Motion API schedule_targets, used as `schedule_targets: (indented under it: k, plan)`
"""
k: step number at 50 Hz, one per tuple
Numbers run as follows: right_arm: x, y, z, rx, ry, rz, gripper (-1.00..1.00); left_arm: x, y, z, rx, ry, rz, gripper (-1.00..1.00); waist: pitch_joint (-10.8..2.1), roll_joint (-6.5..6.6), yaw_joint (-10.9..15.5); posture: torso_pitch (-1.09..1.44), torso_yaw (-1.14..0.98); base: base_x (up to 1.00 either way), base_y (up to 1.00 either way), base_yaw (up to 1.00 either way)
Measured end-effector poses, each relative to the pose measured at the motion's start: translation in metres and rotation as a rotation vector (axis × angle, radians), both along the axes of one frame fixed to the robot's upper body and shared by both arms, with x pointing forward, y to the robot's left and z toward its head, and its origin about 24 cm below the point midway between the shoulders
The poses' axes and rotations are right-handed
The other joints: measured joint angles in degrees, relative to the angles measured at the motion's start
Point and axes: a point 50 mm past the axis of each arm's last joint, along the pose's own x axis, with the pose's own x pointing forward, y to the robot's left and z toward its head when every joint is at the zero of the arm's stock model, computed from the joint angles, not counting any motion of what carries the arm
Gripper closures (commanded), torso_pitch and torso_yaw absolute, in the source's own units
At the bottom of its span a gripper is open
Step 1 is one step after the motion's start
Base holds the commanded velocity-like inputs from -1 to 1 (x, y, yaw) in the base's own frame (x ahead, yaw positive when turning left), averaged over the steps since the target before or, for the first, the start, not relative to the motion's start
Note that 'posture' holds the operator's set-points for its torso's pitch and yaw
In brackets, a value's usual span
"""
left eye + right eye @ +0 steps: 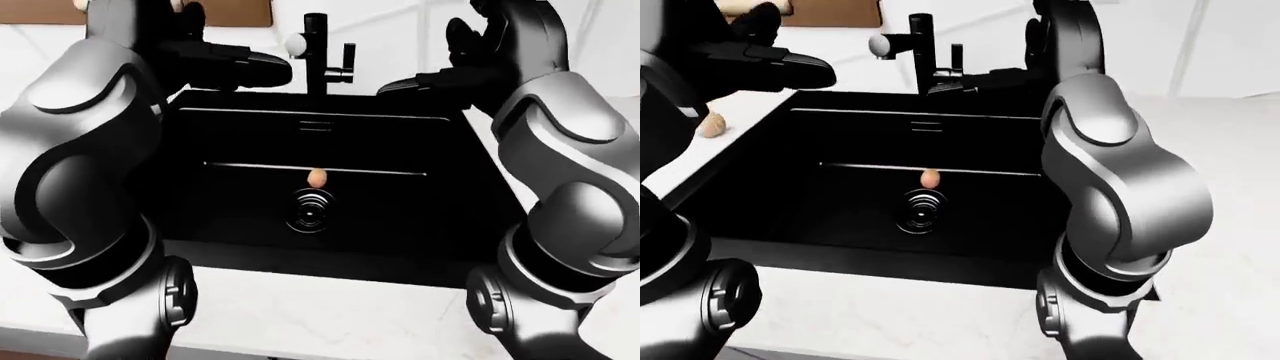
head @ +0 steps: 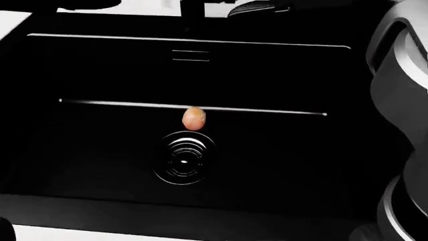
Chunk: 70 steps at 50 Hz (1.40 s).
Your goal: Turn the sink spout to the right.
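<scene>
Spout (image 1: 313,45) stands at the far rim of the sink (image 1: 200,120), centre. Left hand (image 1: 245,69) just left of it, right hand (image 1: 425,82) just right, both w/ fingers open, gripping nothing. Hook left fingers behind spout, sweep right slowly; keep right hand clear.

Black sink basin (image 1: 240,127), set into a white counter (image 1: 320,315). Round drain (image 2: 184,158) low in the basin floor. Small tan egg-like object (image 2: 193,118) just above the drain, touching or nearly so. Second tan object (image 1: 711,126) on the counter, left of the basin. Brown board (image 1: 830,11) at the counter's top edge.
</scene>
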Motion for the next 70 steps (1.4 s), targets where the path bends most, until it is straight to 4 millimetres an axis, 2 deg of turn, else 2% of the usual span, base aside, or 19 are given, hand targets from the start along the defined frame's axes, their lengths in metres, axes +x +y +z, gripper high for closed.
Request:
schedule_targets:
  k: [2, 3, 5, 6, 10, 17, 22, 30, 36, 50, 55, 59, 62, 65, 67, 70]
  plan:
    - [-0.002, -0.004, 0.005, 0.012, -0.028, -0.018, -1.00, -0.004, -0.004, 0.005, 0.011, -0.036, -0.018, -1.00, 1.16, -1.57, 0.1, 0.00, 0.00, 0.00, 0.00, 0.00]
    - [-0.002, -0.006, 0.005, 0.016, -0.033, -0.028, -1.00, -0.004, -0.005, 0.007, 0.013, -0.043, -0.028, -1.00, 1.67, -2.81, 0.3, 0.00, 0.00, 0.00, 0.00, 0.00]
    - [0.000, -0.009, 0.002, 0.016, -0.013, -0.049, -1.00, -0.001, -0.008, 0.000, 0.028, -0.021, -0.041, -1.00, 2.81, -2.33, -0.1, 0.00, 0.00, 0.00, 0.00, 0.00]
    - [0.002, -0.010, 0.000, 0.014, 0.005, -0.059, -1.00, 0.002, -0.009, -0.004, 0.027, 0.005, -0.047, -1.00, 2.87, -2.02, -0.1, 0.00, 0.00, 0.00, 0.00, 0.00]
    - [0.005, -0.011, -0.004, 0.007, 0.035, -0.068, -1.00, 0.010, -0.007, -0.006, 0.000, 0.050, -0.036, -1.00, 2.80, -1.51, -0.4, 0.00, 0.00, 0.00, 0.00, 0.00]
    - [0.002, -0.007, -0.001, -0.005, 0.012, -0.055, -1.00, -0.001, -0.005, 0.010, 0.001, -0.034, -0.016, -1.00, 2.22, -1.89, -0.5, 0.00, 0.00, 0.00, 0.00, 0.00]
    - [0.000, -0.007, -0.003, -0.001, -0.005, -0.051, -1.00, -0.004, -0.013, 0.010, 0.031, -0.026, -0.060, -1.00, 1.92, -2.12, -0.4, 0.00, 0.00, 0.00, 0.00, 0.00]
    - [0.002, -0.008, -0.007, -0.005, 0.016, -0.064, -1.00, -0.005, -0.010, 0.008, 0.007, -0.041, -0.059, -1.00, 2.21, -2.03, -0.5, -0.01, 0.00, 0.00, 0.00, 0.00]
    - [0.002, -0.009, -0.008, -0.009, 0.022, -0.061, -1.00, -0.002, -0.011, 0.001, 0.024, 0.000, -0.049, -1.00, 0.99, -1.96, -0.4, -0.07, 0.00, 0.00, 0.00, 0.00]
    - [-0.002, -0.008, 0.006, -0.016, -0.016, -0.060, -1.00, -0.004, -0.011, 0.004, 0.020, 0.008, -0.050, -1.00, -3.96, -1.89, -0.4, -0.21, 0.00, 0.00, 0.00, 0.00]
    - [-0.003, -0.008, 0.003, -0.018, -0.017, -0.061, -1.00, -0.004, -0.010, 0.006, 0.011, -0.007, -0.045, -1.00, -5.73, -1.91, -0.3, -0.23, 0.00, 0.00, 0.00, 0.00]
    - [-0.002, -0.009, 0.000, -0.018, -0.005, -0.066, -1.00, -0.002, -0.006, 0.000, -0.035, -0.001, -0.048, -1.00, -6.34, -1.75, -0.1, -0.23, 0.00, 0.00, 0.00, 0.00]
    - [-0.003, -0.010, -0.003, -0.020, 0.000, -0.065, -1.00, 0.017, -0.004, -0.018, -0.049, 0.107, -0.065, -1.00, -6.85, -1.70, 0.0, -0.23, 0.00, 0.00, 0.00, 0.00]
    - [-0.004, -0.013, -0.003, -0.017, -0.010, -0.069, -1.00, 0.034, -0.003, -0.030, -0.021, 0.201, -0.065, -1.00, -6.73, -1.93, 0.1, -0.23, 0.00, 0.00, 0.00, 0.00]
    - [-0.004, -0.015, -0.002, -0.013, -0.009, -0.076, -1.00, 0.041, -0.004, -0.023, 0.005, 0.219, -0.066, -1.00, -6.55, -2.19, 0.1, -0.23, 0.00, 0.00, 0.00, 0.00]
    - [-0.003, -0.015, -0.002, -0.015, -0.004, -0.075, -1.00, 0.046, -0.005, -0.003, 0.057, 0.190, -0.058, -1.00, -6.64, -2.25, 0.1, -0.23, 0.00, 0.00, 0.00, 0.00]
